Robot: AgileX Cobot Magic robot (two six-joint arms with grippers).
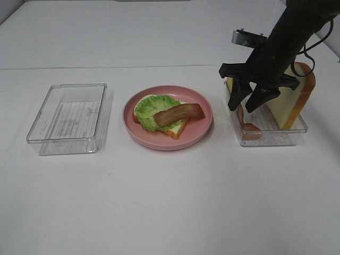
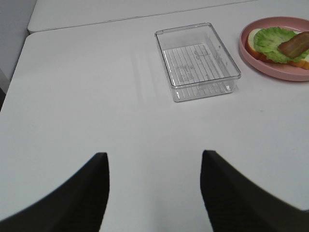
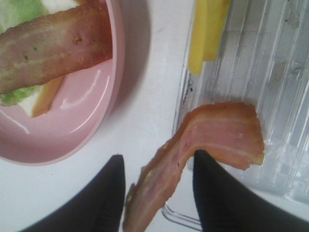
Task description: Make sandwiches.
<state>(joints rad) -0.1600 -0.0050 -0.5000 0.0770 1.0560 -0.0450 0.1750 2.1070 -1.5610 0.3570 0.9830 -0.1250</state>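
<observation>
On the pink plate [image 1: 154,142] a white bread slice [image 1: 175,129] carries a green lettuce leaf [image 1: 151,109] and one bacon strip [image 1: 179,113]. My right gripper [image 1: 241,109] hangs over the right clear tray [image 1: 276,138], pointing down. In the right wrist view its open fingers [image 3: 113,193] straddle a second bacon strip [image 3: 212,135] that droops over the tray's edge; a gap shows on one side. A bread slice [image 1: 291,101] leans upright in that tray, with yellow cheese [image 1: 229,84] at its far corner. My left gripper [image 2: 153,162] is open above bare table, and the exterior view does not show it.
A clear tray [image 1: 69,118] with nothing in it stands left of the plate. The plate's rim [image 3: 91,121] lies close beside the right tray's wall [image 3: 285,96]. The table's back edge runs behind both trays.
</observation>
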